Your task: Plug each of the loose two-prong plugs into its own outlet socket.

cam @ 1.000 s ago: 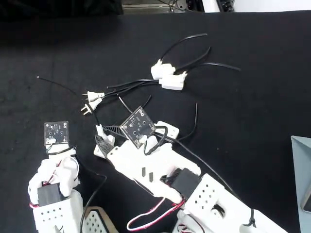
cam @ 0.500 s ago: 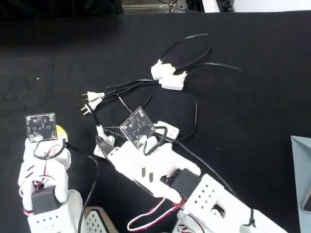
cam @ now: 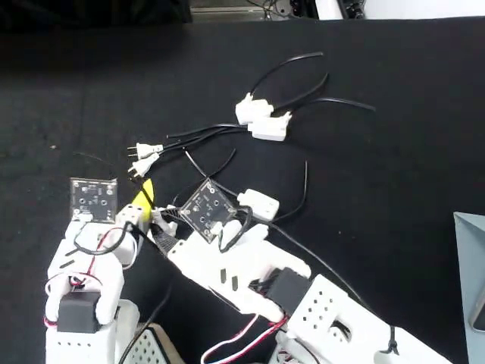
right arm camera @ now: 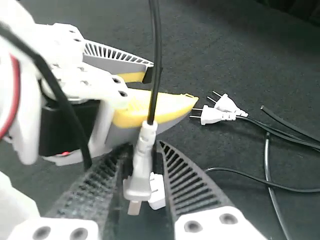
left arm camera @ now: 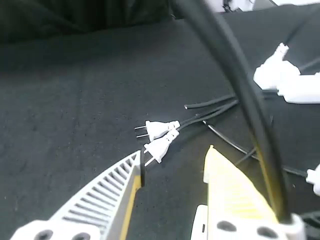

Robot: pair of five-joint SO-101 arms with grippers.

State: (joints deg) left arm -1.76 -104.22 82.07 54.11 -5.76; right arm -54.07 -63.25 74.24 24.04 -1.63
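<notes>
A black cloth (cam: 394,189) is spread over the whole table, and a thin strip of the room is seen past its far edge. At the near left, the left gripper (left arm camera: 172,167) is held wide open, with nothing between its grey and yellow fingers. It is pointed across the cloth at two loose plugs (left arm camera: 157,136), which are laid side by side with their black cords trailing off to the right. Just beside it, the right gripper (right arm camera: 140,150) is closed on a third plug (right arm camera: 139,185), whose black cord is run up past the left arm's yellow finger. A single white socket (cam: 258,202) is set on the cloth just right of that gripper. Farther back, two more sockets (cam: 261,117) are laid close together, each with a short black cord. A grey-blue object (cam: 470,280) is cut off by the right edge.
</notes>
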